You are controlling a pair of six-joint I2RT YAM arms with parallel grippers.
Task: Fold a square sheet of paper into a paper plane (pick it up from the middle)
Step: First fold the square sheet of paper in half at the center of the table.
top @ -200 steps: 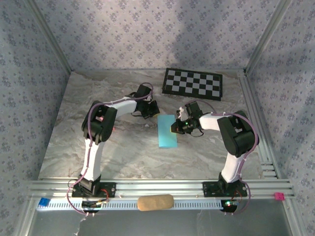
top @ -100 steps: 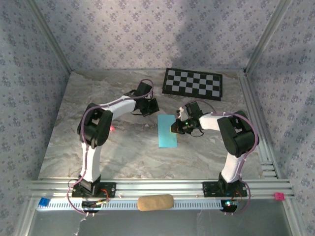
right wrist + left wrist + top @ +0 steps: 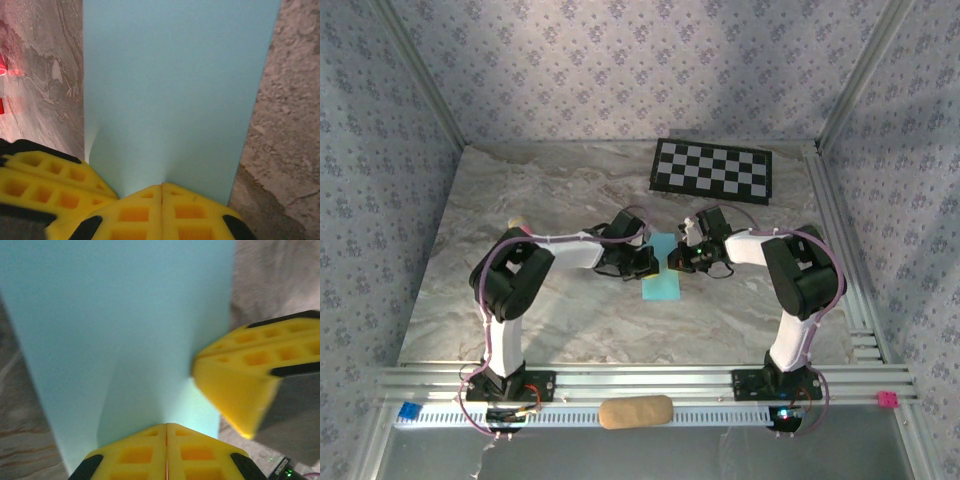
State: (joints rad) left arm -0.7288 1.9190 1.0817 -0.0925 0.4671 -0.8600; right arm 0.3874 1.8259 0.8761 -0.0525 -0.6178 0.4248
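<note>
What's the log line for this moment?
stage: mid-fold | sheet of paper: light blue, narrow rectangle, between both pincers | left pincer: shut on paper | right pincer: shut on paper

The left gripper [image 3: 646,262] moves from the far-left of the square sheet of paper [image 3: 662,286] toward the near side and to the right. It now sits on the sheet's left edge with its fingers [image 3: 135,454] pressed together there, opposite the right gripper [image 3: 673,262]. The left arm's elbow shifts nearer. Part of the sheet's left side is now covered by the left gripper.
</note>
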